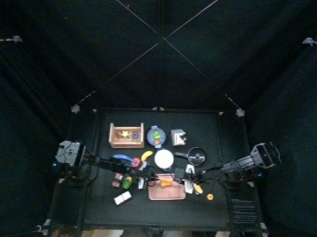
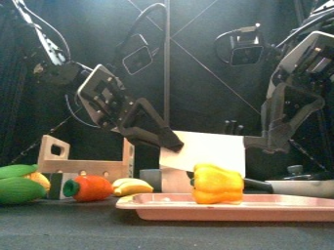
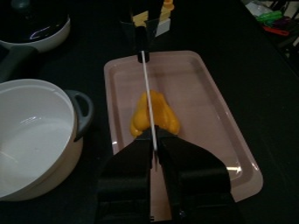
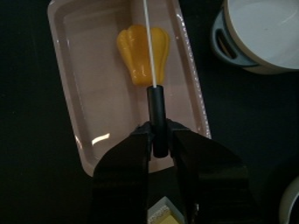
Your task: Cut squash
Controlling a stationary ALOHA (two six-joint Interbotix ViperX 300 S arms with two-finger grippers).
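**Two arms on one knife above the squash**

Nearest the front edge of the surface lies a long pink tray (image 2: 156, 202), and the yellow squash (image 2: 218, 183) sits on it, roughly at the tray's middle. Left of the tray are a banana (image 2: 131, 186), a carrot (image 2: 92, 187) and a green vegetable (image 2: 16, 186), lying close together.

Over the squash hangs the knife (image 2: 212, 149), its broad white blade running along the length of the tray and its lower edge at the squash's top; I cannot tell whether it touches. The left gripper (image 3: 153, 156) has its jaws pressed together on one end of the blade. The right gripper (image 4: 155, 131) has its jaws pinching the black handle (image 4: 153, 101) at the other end, so the blade spans between the two.

Beside the tray stands a white pot (image 3: 30, 131). Farther back, behind the vegetables, is a wooden crate (image 2: 78, 156).
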